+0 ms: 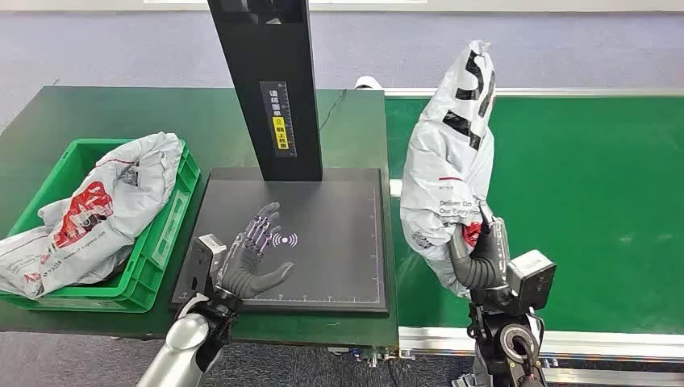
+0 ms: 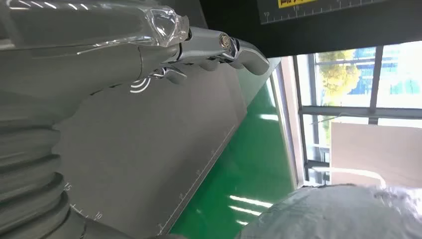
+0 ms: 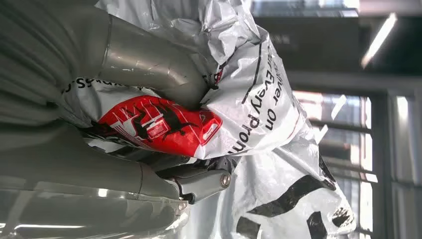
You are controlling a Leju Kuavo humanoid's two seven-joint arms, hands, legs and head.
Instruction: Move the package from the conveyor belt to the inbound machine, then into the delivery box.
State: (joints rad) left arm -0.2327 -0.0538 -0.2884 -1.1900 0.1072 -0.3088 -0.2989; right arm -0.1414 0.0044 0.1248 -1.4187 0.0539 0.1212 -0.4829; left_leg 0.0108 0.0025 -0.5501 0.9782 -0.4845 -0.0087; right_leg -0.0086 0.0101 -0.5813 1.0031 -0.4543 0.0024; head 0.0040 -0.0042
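A: Package status?

B: Held up, upright, over the near edge of the conveyor belt, just beside the inbound machine. Not on the machine plate yet.

A: Grip?

B: Right hand clamped on the lower part. Fingers and thumb wrapped around the bag, squeezing the red print between them. Looks firm, plastic bunched at the pinch.

A: Left hand?

B: Left hand hovering over the machine plate, near the wireless mark. Fingers spread, holding nothing. Cannot tell whether touching the plate.

A: Progress?

B: Judging early: pick off the belt done. Left to do: set down on the machine plate, then transfer into the delivery box.

A: Box state?

B: Green, on the far side of the machine from the belt, on the dark tabletop. Already carrying another bag, heaped above the rim. Tight fit possible.

A: View differences?

B: Head view gives layout: belt, machine with black post, box in a row. Right wrist view gives the pinch itself, closer than from the head. Left wrist view looks across the plate toward the belt, with a grey corner of the package showing at the machine's belt side.
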